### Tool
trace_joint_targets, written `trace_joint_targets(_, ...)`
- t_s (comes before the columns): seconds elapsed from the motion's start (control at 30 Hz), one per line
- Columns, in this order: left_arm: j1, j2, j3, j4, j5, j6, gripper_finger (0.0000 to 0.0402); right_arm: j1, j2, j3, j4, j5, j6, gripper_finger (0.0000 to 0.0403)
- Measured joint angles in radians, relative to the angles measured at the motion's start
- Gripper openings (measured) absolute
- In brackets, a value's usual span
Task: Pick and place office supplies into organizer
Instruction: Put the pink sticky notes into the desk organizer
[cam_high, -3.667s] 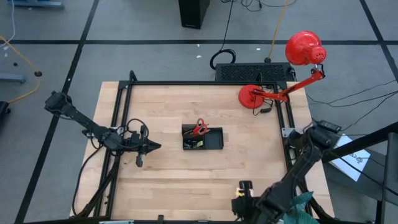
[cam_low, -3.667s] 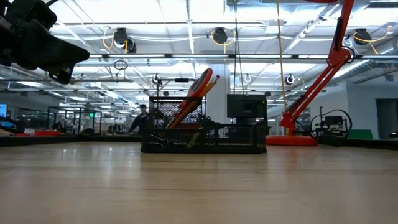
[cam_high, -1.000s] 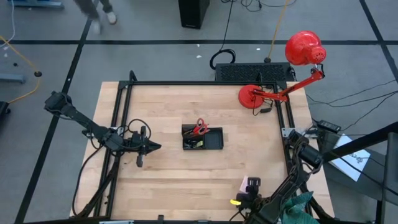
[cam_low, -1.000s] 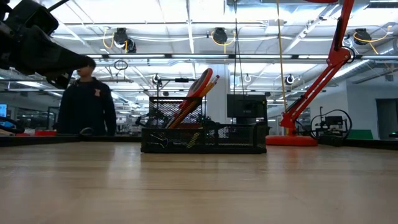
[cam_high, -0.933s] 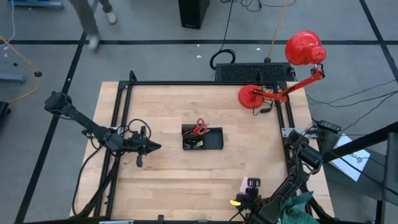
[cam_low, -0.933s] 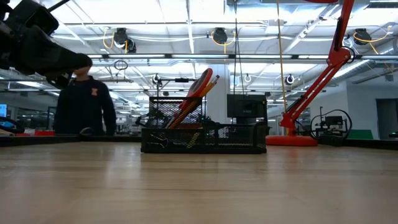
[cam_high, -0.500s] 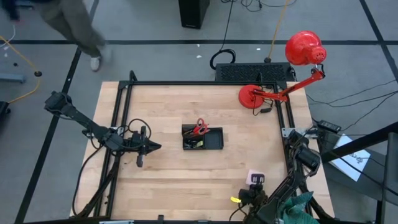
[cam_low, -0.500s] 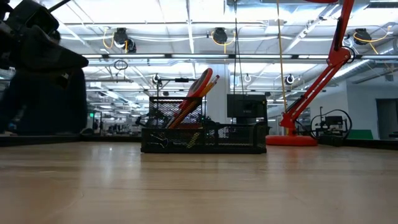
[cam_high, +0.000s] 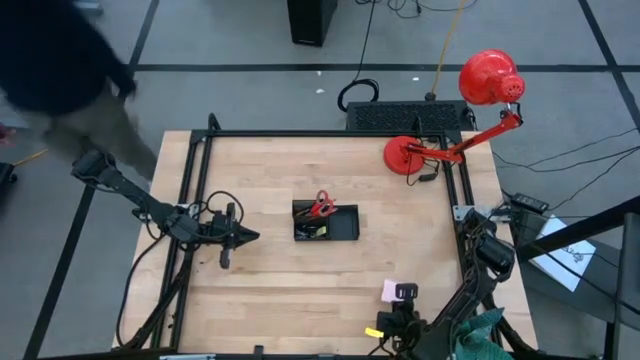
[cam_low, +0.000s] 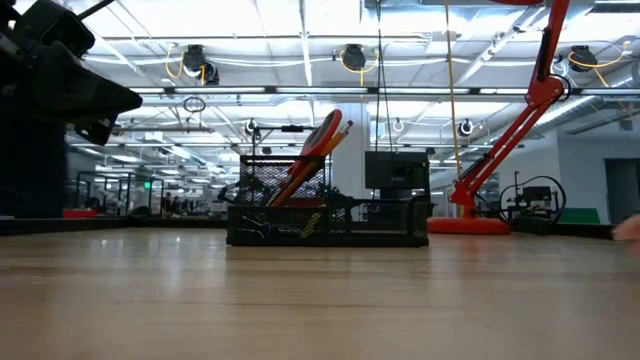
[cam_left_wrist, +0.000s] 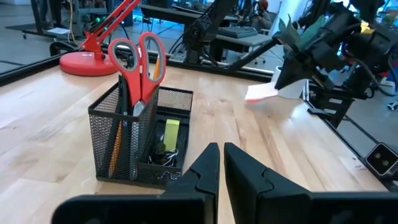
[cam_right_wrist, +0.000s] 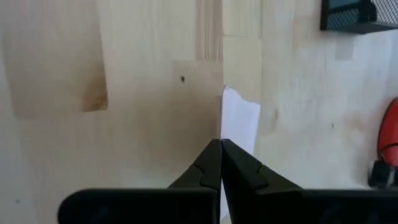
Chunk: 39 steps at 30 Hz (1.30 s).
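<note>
Since the earlier frames, a pink pad (cam_high: 392, 290) has been gripped near the table's front edge by the right gripper (cam_high: 400, 298), and a person (cam_high: 60, 70) has walked in at the table's far-left corner. At left, the left gripper (cam_high: 240, 236) is parked over the table, fingers nearly together, nothing held. At centre, the organizer (cam_high: 326, 222) is seen with scissors (cam_high: 320, 206) upright in it; a yellow-green piece (cam_left_wrist: 170, 132) is visible in a low compartment. At right front, the right gripper is pinched fully shut on the pad's edge. The carry step is judged in hand. The thin pad should be kept level, moved slowly, brought over an open compartment clear of the scissors, and lowered before release.
</note>
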Motion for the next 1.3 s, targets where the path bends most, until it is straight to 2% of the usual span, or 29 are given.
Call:
trace_joint_targets(0.13, 0.0, 0.0, 0.0, -0.001, 0.005, 0.0, 0.0031, 0.0, -0.006, 0.001, -0.007, 0.005, -0.005, 0.0)
trace_joint_targets(0.23, 0.0, 0.0, 0.0, 0.0, 0.005, 0.0, 0.0031, -0.004, -0.004, 0.001, -0.032, 0.06, -0.008, 0.0)
trace_joint_targets(0.4, 0.0, 0.0, 0.0, 0.0, 0.005, 0.001, 0.0031, -0.027, -0.004, 0.022, -0.102, 0.214, -0.016, 0.0)
trace_joint_targets(0.63, 0.0, 0.0, 0.0, 0.0, 0.006, 0.001, 0.0031, -0.087, -0.006, 0.052, -0.097, 0.455, -0.178, 0.0)
trace_joint_targets(0.8, 0.0, 0.0, 0.0, 0.0, 0.006, 0.001, 0.0031, -0.136, -0.006, 0.052, -0.089, 0.571, -0.309, 0.0)
trace_joint_targets(1.03, 0.0, 0.0, 0.0, -0.026, 0.007, 0.006, 0.0031, -0.202, -0.006, 0.052, -0.017, 0.609, -0.591, 0.0)
trace_joint_targets(1.3, 0.0, 0.0, 0.0, -0.03, 0.007, 0.006, 0.0031, -0.289, -0.006, 0.047, 0.045, 0.637, -0.665, 0.0)
